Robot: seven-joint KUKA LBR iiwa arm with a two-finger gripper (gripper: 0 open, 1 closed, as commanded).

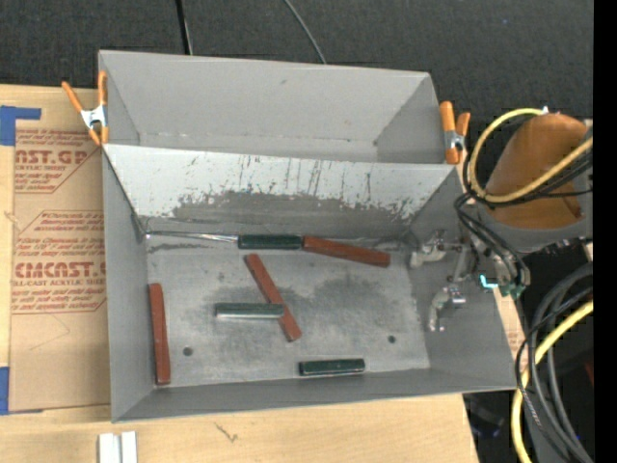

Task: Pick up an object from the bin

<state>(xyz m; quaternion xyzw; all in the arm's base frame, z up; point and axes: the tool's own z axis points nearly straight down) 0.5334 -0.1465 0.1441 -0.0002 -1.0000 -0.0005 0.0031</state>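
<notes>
Hand hangs by the bin's right edge, nothing visibly in it; open or closed, I cannot tell. Nearest lies a red-brown bar against the back wall. Lying flat there, it could make a grasp scrape metal or slip off.

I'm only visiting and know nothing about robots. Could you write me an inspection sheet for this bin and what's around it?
Surface: grey metal bin, floor scuffed, back wall scratched.
Job's things: six sticks. Left red-brown stick along the left wall; slanted red-brown stick crossing middle green stick; front green stick; back green stick and back red-brown stick end to end.
Clutter: printed cardboard left of the bin, orange-handled clamps on its rim, small white piece in front.
Grippers: gripper by the right wall, open, holding nothing.
Cables: yellow and black cables looped on the arm.
Surroundings: dark floor behind.
</notes>
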